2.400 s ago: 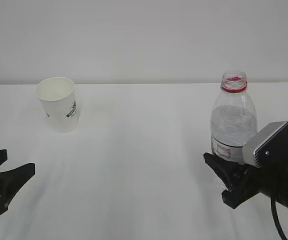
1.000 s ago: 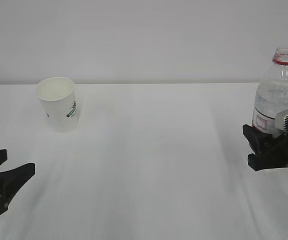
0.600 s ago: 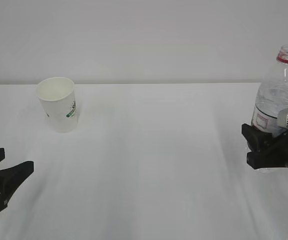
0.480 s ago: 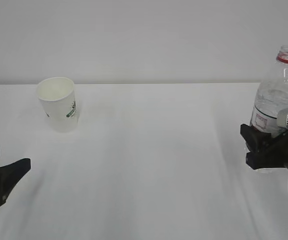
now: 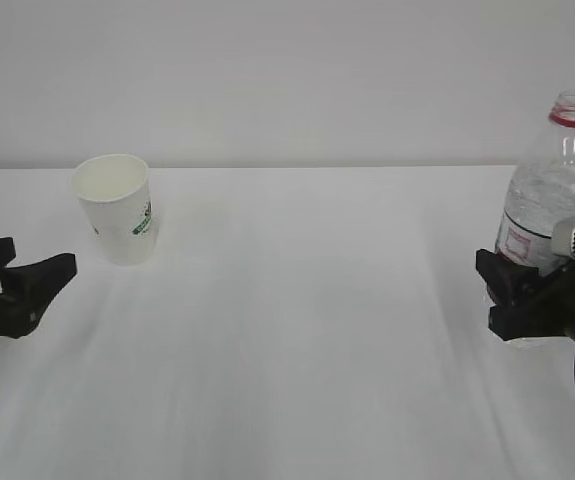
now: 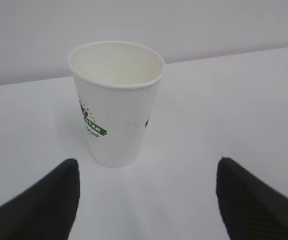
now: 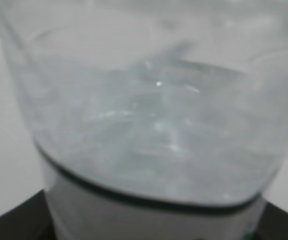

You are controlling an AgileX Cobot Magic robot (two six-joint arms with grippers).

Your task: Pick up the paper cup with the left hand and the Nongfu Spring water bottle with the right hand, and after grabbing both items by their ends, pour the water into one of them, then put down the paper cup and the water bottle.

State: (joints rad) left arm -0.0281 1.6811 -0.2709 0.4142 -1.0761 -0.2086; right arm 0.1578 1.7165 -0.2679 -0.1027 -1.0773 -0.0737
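The white paper cup (image 5: 117,207) with a green logo stands upright and empty at the table's back left. In the left wrist view the cup (image 6: 114,105) stands just ahead of my left gripper (image 6: 147,165), a little left of centre. The fingers are spread wide with nothing between them. In the exterior view that gripper (image 5: 39,258) hovers left of the cup and nearer than it. At the right edge my right gripper (image 5: 512,290) is shut on the lower body of the capless Nongfu Spring water bottle (image 5: 554,190), held upright above the table. Water (image 7: 149,115) fills the bottle's (image 7: 149,200) lower part.
A white table (image 5: 297,330) runs to a plain white wall behind. Between the cup and the bottle I see only bare tabletop.
My left gripper has lifted and moved up towards the cup, spreading a little wider. The right gripper has moved the raised bottle over to the right edge.
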